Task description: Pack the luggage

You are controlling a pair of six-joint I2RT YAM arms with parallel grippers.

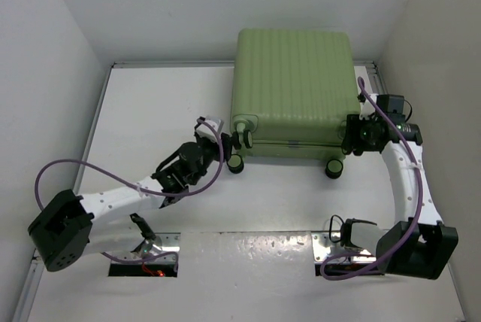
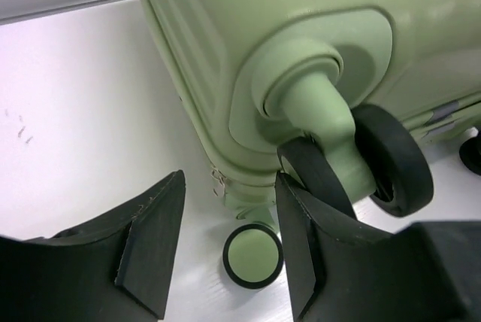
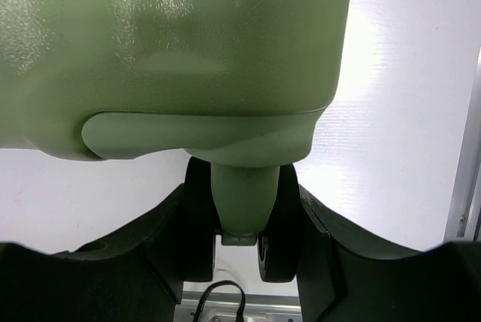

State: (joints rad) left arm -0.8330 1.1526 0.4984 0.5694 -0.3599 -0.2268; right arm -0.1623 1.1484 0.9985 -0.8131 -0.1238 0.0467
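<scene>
The luggage (image 1: 293,89) lies shut and flat at the back of the table, its ribbed light-green shell up and its black wheels facing the arms. My left gripper (image 1: 228,144) is at its front left corner. In the left wrist view this gripper (image 2: 229,186) is open; its right finger (image 2: 308,247) touches the twin wheel (image 2: 391,156), and a lower wheel (image 2: 252,254) shows in the gap. My right gripper (image 1: 352,135) is at the front right corner. In the right wrist view it (image 3: 240,194) is shut on a twin wheel (image 3: 274,239) under the shell (image 3: 173,44).
White walls close in the table on the left, back and right. A metal plate (image 1: 248,247) runs along the near edge between the arm bases. Another wheel (image 1: 334,168) stands on the table by the right arm. Purple cables loop from both arms.
</scene>
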